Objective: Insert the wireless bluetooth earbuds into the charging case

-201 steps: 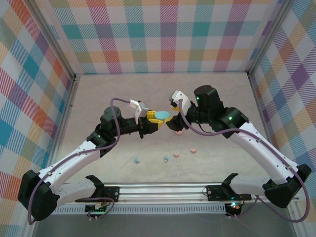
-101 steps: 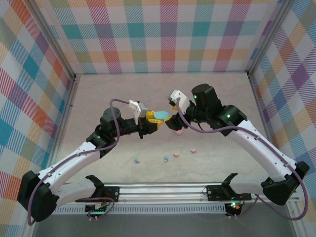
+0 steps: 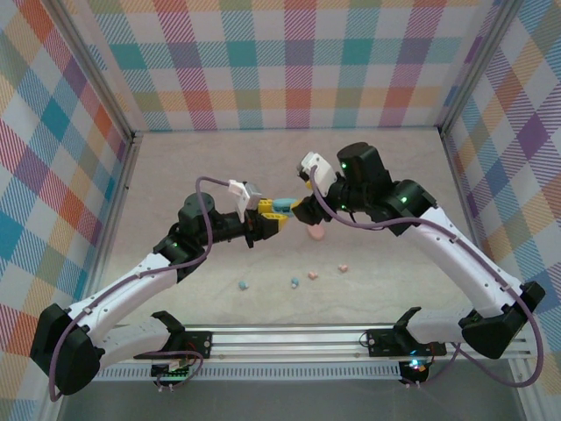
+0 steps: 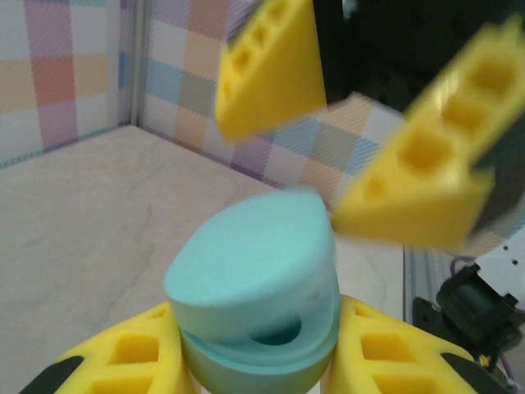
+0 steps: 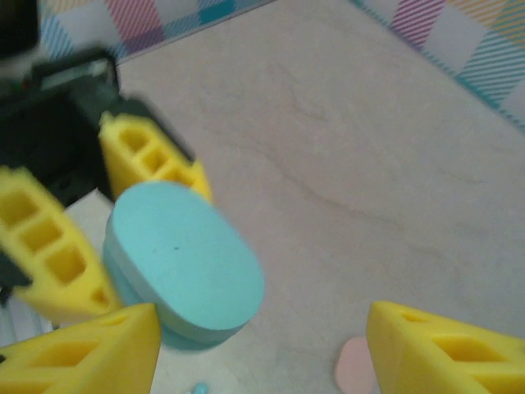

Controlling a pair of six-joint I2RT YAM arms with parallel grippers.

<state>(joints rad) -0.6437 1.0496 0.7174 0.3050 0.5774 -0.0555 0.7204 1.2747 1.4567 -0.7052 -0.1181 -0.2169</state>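
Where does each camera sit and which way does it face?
Top external: above, behind the bases, looking down on the table and both arms.
Left wrist: on the left arm, facing past the left hand at the light blue oval plastic case it grips.
Right wrist: on the right arm, looking down past the open right hand.
Both wrist views share that case and the other hand.

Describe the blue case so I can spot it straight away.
Follow the left arm to the middle of the table: the left gripper there is shut on the blue case. It is the one light-blue oval held in the air; the pink case lies flat, and the earbuds are far smaller.
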